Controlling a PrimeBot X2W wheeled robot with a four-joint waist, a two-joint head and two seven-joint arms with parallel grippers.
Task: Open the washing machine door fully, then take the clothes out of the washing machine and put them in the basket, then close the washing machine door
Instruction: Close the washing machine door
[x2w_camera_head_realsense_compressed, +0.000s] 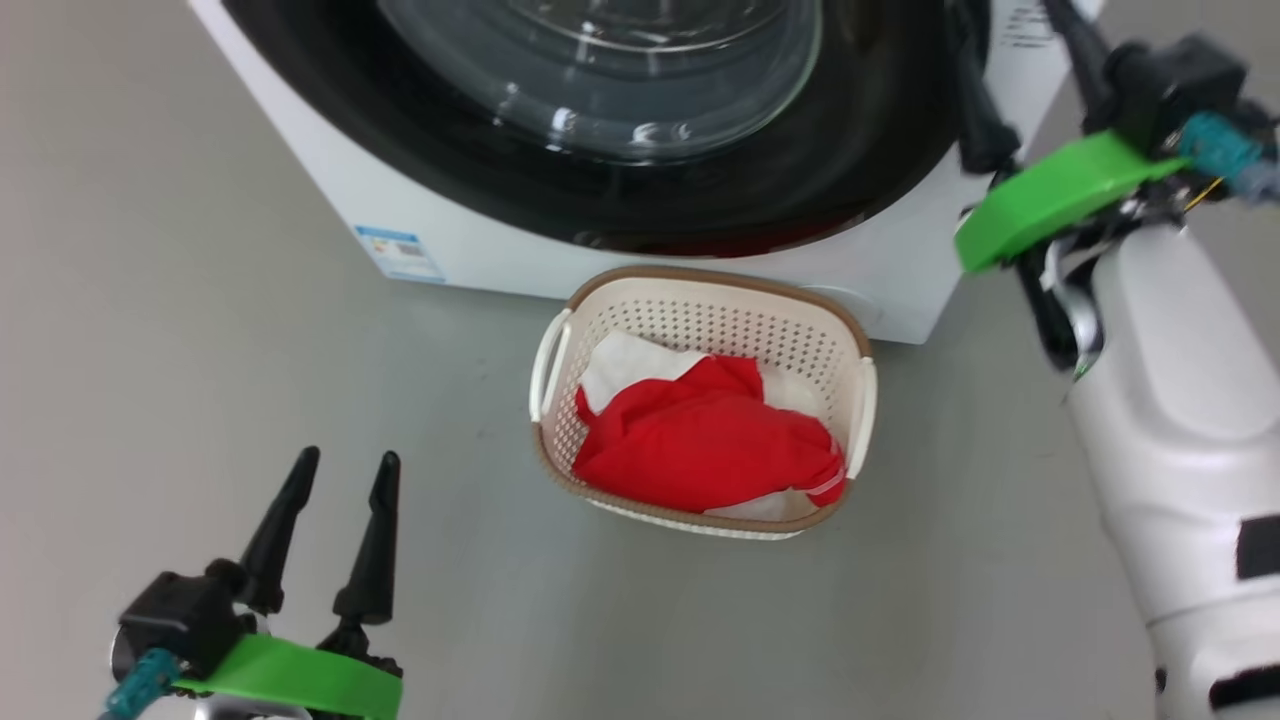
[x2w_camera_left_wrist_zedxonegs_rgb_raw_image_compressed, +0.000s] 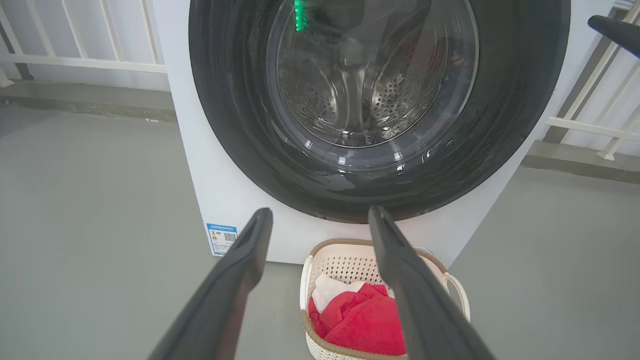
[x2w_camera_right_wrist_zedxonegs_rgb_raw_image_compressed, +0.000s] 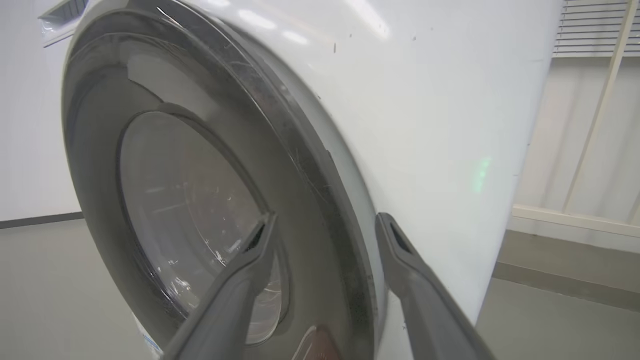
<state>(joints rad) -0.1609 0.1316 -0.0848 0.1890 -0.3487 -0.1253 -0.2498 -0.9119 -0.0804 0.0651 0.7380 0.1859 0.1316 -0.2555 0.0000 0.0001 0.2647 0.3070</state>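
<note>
The clothes (x2w_camera_head_realsense_compressed: 700, 440) sit in the basket (x2w_camera_head_realsense_compressed: 700, 275) — the door (x2w_camera_head_realsense_compressed: 850, 170) looks shut.
One red heap, one white piece, one basket, just before the one washing machine (x2w_camera_head_realsense_compressed: 480, 250). Both the left gripper (x2w_camera_head_realsense_compressed: 348, 458) and the right gripper (x2w_camera_right_wrist_zedxonegs_rgb_raw_image_compressed: 325, 217) have fingers apart, holding nothing. If the door didn't click, it may swing out and hit the basket.

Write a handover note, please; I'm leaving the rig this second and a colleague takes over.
Left gripper: open, empty, to the left of the basket, apart from it.
Right gripper: open, empty, fingers astride the right edge of the washing machine door.
Clothes: red and white, in the basket on the floor before the washing machine; drum looks empty.
Done: unloading; door lies against the front.
Left: check the latch, since I cannot tell it caught.
</note>
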